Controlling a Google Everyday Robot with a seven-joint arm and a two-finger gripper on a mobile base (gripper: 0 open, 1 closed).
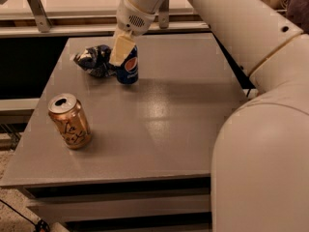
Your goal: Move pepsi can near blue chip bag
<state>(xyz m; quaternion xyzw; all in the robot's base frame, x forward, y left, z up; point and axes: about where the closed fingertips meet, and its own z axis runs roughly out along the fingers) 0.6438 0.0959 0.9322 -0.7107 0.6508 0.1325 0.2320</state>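
The pepsi can (129,69) stands upright on the grey table (169,115) at the back left, touching or nearly touching the blue chip bag (94,59) on its left. My gripper (123,56) comes down from above and is opening at the can's upper part. One cream finger (120,50) covers the can's top left; the other finger is hidden behind the can. The can's base rests on the table.
A gold-orange can (70,121) with script lettering stands upright near the table's front left. My white arm (260,129) fills the right side of the view. A rail with a bracket (36,1) runs behind the table.
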